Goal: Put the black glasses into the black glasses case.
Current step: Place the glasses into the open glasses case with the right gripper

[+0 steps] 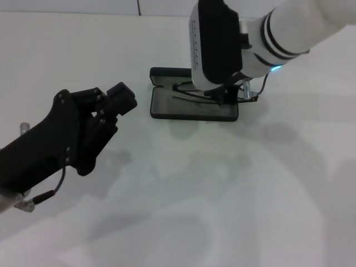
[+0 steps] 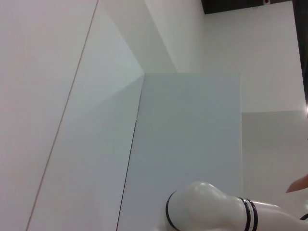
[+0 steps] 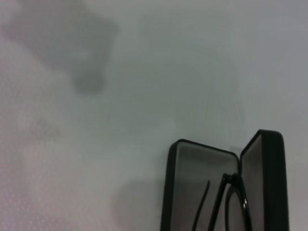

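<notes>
Glasses case (image 1: pixel 192 105) lies open on the white desk (image 1: pixel 178 211) towards its far edge, a little right of the middle, pale lining up and lid raised at the far side. The right pincer (image 1: pixel 225 97) hangs over the case's right end; the black glasses (image 1: pixel 214 95) are at its tip, thin frame and temple arms stretched just above the lining. It looks closed on the frame, though the arm body hides the fingertips. The right wrist view shows one lens and a temple arm already inside the case walls.

The step in hand seems to be setting the glasses down. To do it well, lower them level along the case's length, keep both temple arms within the rim, and let go only once the frame rests on the lining.

The left pincer (image 1: pixel 114 103) is raised near the desk's left edge, well apart from the case, fingers apparently together and empty
</notes>
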You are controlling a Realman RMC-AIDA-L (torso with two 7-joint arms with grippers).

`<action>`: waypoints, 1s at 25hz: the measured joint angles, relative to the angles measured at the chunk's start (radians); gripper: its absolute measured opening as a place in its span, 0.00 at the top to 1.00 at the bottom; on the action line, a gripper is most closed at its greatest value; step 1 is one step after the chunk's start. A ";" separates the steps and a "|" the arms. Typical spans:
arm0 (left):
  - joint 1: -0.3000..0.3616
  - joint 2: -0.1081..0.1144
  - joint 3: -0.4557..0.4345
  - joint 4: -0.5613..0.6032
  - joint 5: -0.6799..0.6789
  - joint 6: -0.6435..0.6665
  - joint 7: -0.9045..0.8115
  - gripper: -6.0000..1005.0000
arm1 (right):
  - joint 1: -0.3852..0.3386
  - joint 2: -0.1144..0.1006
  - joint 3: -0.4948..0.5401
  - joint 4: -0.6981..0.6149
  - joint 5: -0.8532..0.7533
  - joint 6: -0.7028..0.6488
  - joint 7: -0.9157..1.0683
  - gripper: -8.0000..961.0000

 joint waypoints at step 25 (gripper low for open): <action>-0.003 -0.004 0.000 0.000 -0.003 -0.013 0.007 0.92 | -0.009 0.000 -0.145 0.056 0.012 0.204 0.002 0.84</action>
